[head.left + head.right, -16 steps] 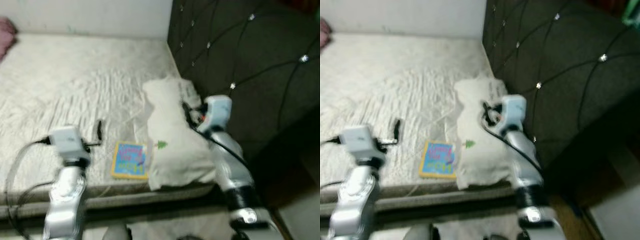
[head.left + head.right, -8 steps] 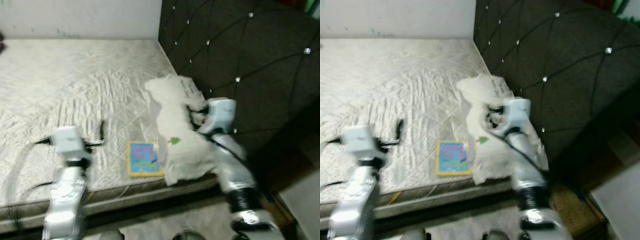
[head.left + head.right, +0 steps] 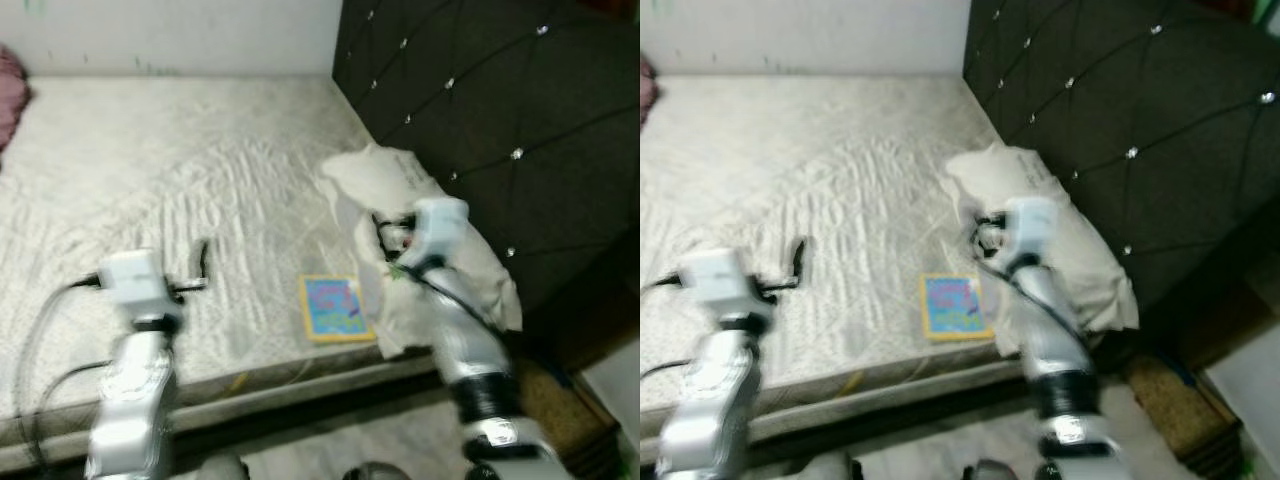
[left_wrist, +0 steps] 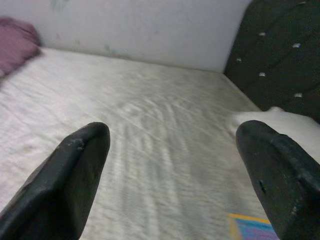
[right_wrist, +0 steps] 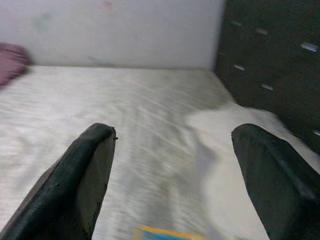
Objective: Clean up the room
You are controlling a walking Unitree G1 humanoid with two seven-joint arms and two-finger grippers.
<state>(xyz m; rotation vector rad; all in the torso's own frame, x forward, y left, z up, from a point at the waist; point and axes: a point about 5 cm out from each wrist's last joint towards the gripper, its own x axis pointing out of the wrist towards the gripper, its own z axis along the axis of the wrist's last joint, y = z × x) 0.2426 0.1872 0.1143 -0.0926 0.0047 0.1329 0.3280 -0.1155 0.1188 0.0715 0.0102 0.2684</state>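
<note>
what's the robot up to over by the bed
The robot stands at the edge of a bed, near the dark tufted headboard. A white pillow lies against the headboard, with a colourful book flat on the mattress beside it. The left gripper and the right gripper are both open, raised over the mattress and holding nothing. Nothing has been picked up yet.

Bed point(image 3: 150, 170): I had it ahead, headboard point(image 3: 500, 100) along its right side, wall point(image 3: 170, 30) behind.
Pillow point(image 3: 420, 240): lay on the bed against the headboard.
Book point(image 3: 335, 308): lay flat near the front edge, just left of the pillow.
</note>
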